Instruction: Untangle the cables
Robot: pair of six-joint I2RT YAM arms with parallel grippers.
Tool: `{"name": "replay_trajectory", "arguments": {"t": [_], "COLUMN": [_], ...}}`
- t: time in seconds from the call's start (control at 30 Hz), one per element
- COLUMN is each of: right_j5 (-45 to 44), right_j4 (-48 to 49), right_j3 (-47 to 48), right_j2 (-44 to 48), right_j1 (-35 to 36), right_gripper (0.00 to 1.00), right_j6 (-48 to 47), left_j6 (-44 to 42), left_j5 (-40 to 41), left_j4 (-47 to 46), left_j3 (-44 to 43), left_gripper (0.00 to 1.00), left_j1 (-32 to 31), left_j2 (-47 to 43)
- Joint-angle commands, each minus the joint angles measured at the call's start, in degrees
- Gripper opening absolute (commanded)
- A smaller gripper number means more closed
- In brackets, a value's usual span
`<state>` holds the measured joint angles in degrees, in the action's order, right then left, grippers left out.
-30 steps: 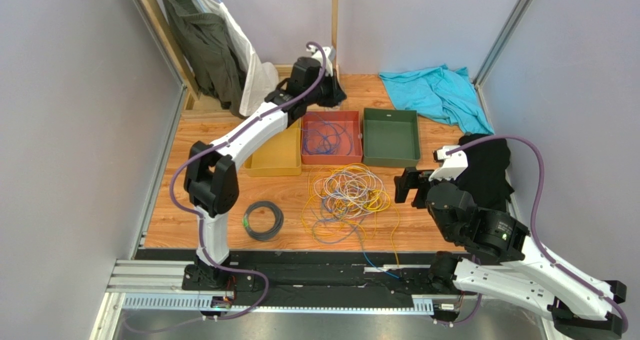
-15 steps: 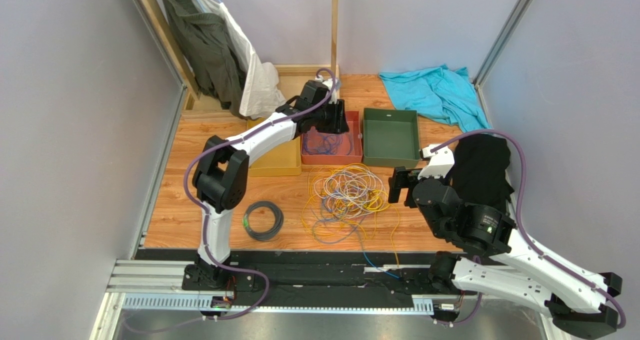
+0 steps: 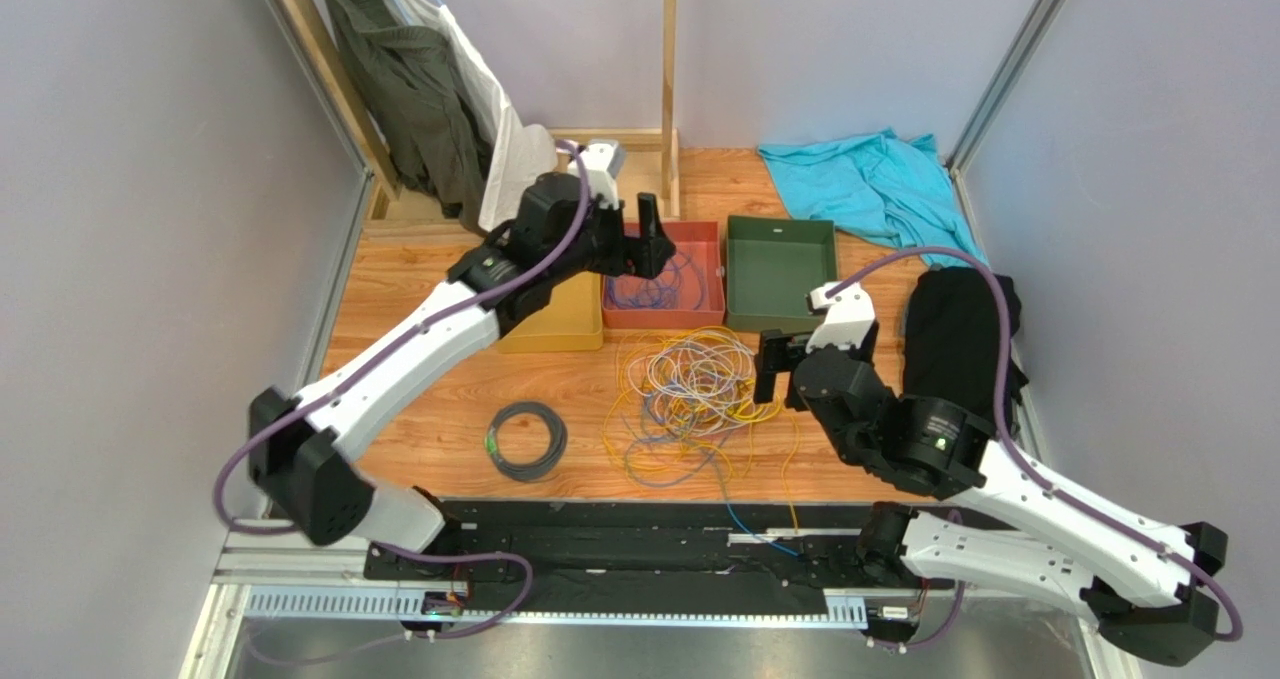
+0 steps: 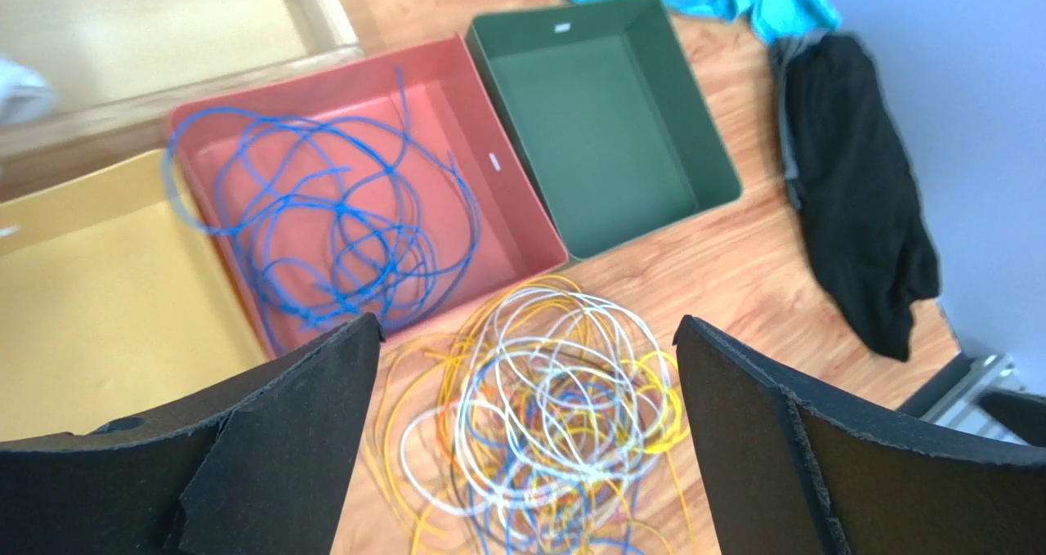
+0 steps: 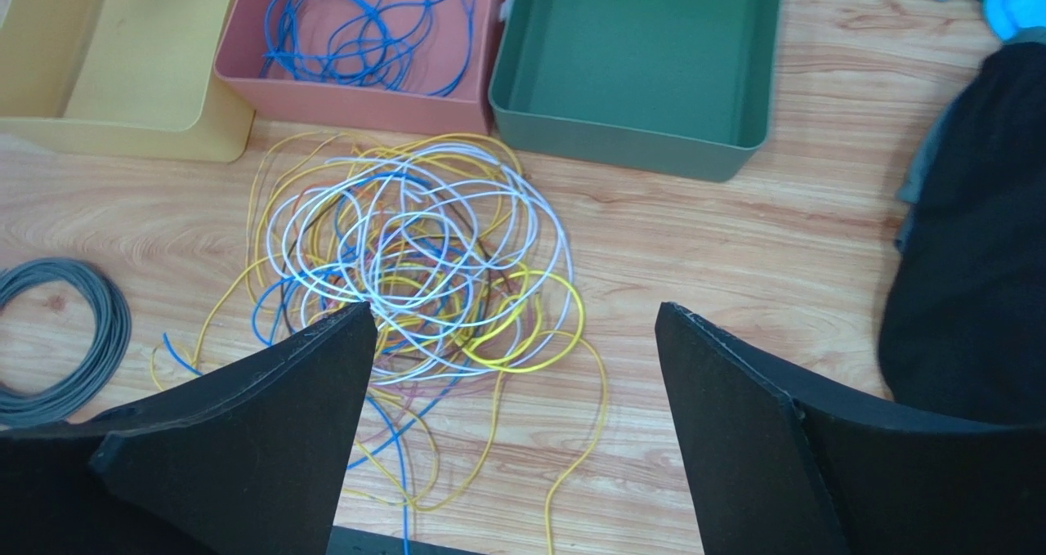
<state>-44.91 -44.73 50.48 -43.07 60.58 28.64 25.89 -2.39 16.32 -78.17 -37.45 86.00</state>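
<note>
The tangled cables (image 3: 699, 394) lie in a loose pile of yellow, white and blue loops on the wooden table, in front of the trays. More blue cables (image 3: 663, 277) rest inside the red tray (image 3: 703, 316). My left gripper (image 3: 646, 238) hangs above the red tray's far left part, open and holding nothing. Its wrist view looks down on the pile (image 4: 553, 414) and the blue loops (image 4: 332, 224) between the spread fingers (image 4: 295, 433). My right gripper (image 3: 769, 367) hovers just right of the pile, open and empty. The pile (image 5: 418, 255) shows ahead of its left finger (image 5: 264, 426).
A yellow tray (image 3: 549, 319) and a green tray (image 3: 781, 271) flank the red one. A dark cable coil (image 3: 526, 439) lies at front left. A teal cloth (image 3: 872, 184) and a black cloth (image 3: 962, 334) lie at right. A wooden post (image 3: 669, 49) rises behind the trays.
The left gripper came from behind the trays to above the red tray and went from shut to open. Its arm dropped low to the left. The right gripper moved left toward the pile.
</note>
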Motion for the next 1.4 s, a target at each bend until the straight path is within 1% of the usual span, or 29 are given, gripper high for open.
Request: {"name": "replay_trajectory", "arguments": {"t": [0.0,0.03,0.07,0.13,0.17,0.2,0.23,0.27,0.3,0.33,0.37,0.4,0.47,0.5,0.67,0.7,0.8,0.83,0.9,0.93,0.97,1.0,1.03,1.07,1.1,1.23,1.27,1.3,1.37], "right_j5": [6.13,7.97,11.30,13.26,15.27,16.33,17.30,18.79,19.32,19.50,19.77,19.68,19.33,19.24,17.05,16.87,16.17,15.73,13.27,13.09,13.35,12.83,12.39,12.12,12.12,11.51,12.03,12.47,13.35], "right_j4": [7.63,9.21,9.83,9.84,9.32,8.79,7.56,7.38,7.64,8.77,9.57,10.44,12.99,13.70,16.25,16.43,15.29,13.89,12.22,11.43,10.98,9.59,8.88,8.78,8.00,6.32,6.32,7.54,8.17], "right_j3": [-1.70,-1.53,-1.26,0.67,1.80,2.69,4.35,4.71,4.72,3.67,2.97,2.09,0.59,0.41,1.38,2.33,5.93,6.99,9.10,10.33,10.78,11.13,11.65,11.57,11.31,10.87,10.35,9.82,9.11], "right_j2": [-4.99,-6.31,-7.89,-13.43,-15.45,-18.86,-20.29,-21.52,-23.01,-23.37,-23.55,-23.99,-24.95,-26.52,-33.91,-36.62,-41.98,-43.23,-45.95,-46.57,-47.19,-47.80,-47.55,-46.76,-43.97,-35.17,-34.02,-32.79,-34.26], "right_j1": [0.07,0.07,0.07,0.16,0.07,0.16,0.16,0.16,0.24,0.33,0.24,0.16,0.24,0.16,-0.19,-0.63,-1.51,-1.60,-1.69,-1.86,-2.30,-2.39,-2.39,-2.31,-2.22,-0.64,-0.64,-0.64,-0.64], "right_gripper": [0.89,0.88,0.87,0.88,0.88,0.88,0.88,0.87,0.87,0.87,0.87,0.87,0.88,0.88,0.87,0.86,0.84,0.81,0.67,0.54,0.47,0.32,0.23,0.14,0.00,0.00,0.04,0.24,0.46], "right_j6": [-1.05,-1.39,-2.35,-2.19,-1.84,-1.66,-1.49,-1.40,-1.14,-0.87,-0.70,-0.69,-0.96,-1.31,-2.54,-2.71,-3.50,-3.77,-3.86,-4.03,-4.03,-3.34,-2.98,-2.72,-2.19,-2.28,-2.36,-2.97,-5.08], "left_j6": [4.32,6.35,8.19,12.59,14.35,17.24,18.05,18.06,16.40,15.17,14.02,13.40,14.53,16.19,18.23,18.32,18.14,18.14,18.32,18.32,18.32,17.97,17.97,17.79,17.44,17.18,17.35,17.44,18.05], "left_j5": [12.05,12.24,11.89,8.56,7.07,3.22,1.01,-0.67,-1.03,0.44,2.29,7.26,10.20,11.69,7.84,8.10,8.98,8.90,8.55,8.55,8.46,8.46,8.54,8.55,8.55,9.16,9.25,9.07,8.46], "left_j4": [8.44,9.51,10.48,12.24,12.16,11.03,10.67,10.58,12.41,14.08,17.84,19.87,24.00,24.63,22.36,22.53,23.58,23.76,23.59,23.41,23.50,23.50,23.50,23.50,23.50,22.62,22.01,21.48,19.91], "left_j3": [5.21,6.70,10.11,14.34,19.41,21.98,24.18,26.82,27.28,27.37,27.02,26.76,27.45,28.15,33.60,33.87,33.87,33.87,34.05,34.14,34.14,34.05,34.05,33.88,33.79,34.49,35.10,35.54,36.42], "left_gripper": [0.99,0.99,0.99,0.99,0.99,0.98,0.98,0.98,0.99,0.99,0.99,0.99,0.99,0.99,0.99,0.96,0.92,0.91,0.88,0.87,0.86,0.84,0.84,0.82,0.80,0.79,0.79,0.79,0.80], "left_j1": [-3.24,-3.15,-3.15,-3.15,-3.15,-3.15,-3.24,-3.42,-4.64,-5.78,-6.92,-8.93,-9.48,-9.48,-9.48,-9.48,-9.48,-9.48,-9.48,-9.48,-9.48,-9.48,-9.48,-9.48,-9.48,-9.48,-9.48,-9.48,-9.48], "left_j2": [-10.92,-13.20,-14.09,-16.89,-18.31,-19.97,-23.30,-24.72,-27.09,-28.07,-29.03,-30.96,-32.99,-35.17,-41.52,-42.74,-43.72,-43.72,-43.63,-43.55,-43.46,-43.28,-43.37,-43.28,-43.72,-45.39,-45.48,-45.57,-45.39]}}
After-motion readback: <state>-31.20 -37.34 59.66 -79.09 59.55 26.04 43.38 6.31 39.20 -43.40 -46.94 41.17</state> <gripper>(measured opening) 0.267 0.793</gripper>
